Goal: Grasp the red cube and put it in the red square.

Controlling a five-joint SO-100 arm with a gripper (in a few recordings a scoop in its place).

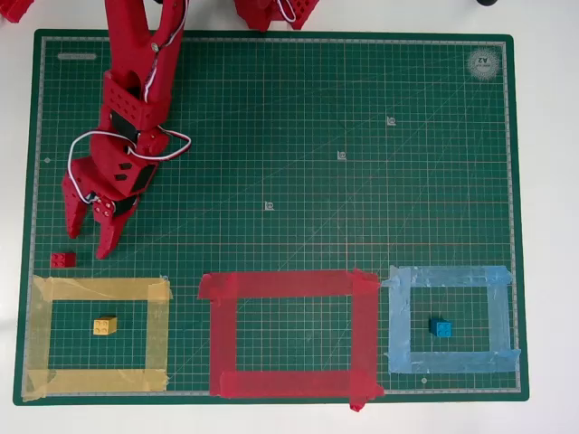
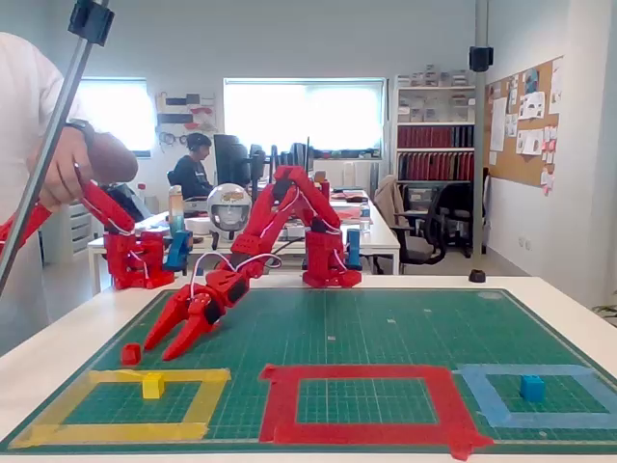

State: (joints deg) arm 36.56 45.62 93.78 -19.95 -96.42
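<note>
Red tape makes the red square (image 1: 289, 333) along the near edge of the green mat (image 1: 362, 136), in the middle. Near the mat's left edge, just past the yellow tape outline (image 1: 98, 336), sits the red cube (image 1: 62, 259). Right behind the cube hangs the gripper (image 1: 89, 237), fingers spread, holding nothing.

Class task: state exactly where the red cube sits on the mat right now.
In the overhead view the red cube lies at the mat's left edge, just above the yellow tape outline's top-left corner and just below-left of the open gripper, outside every outline.
</note>
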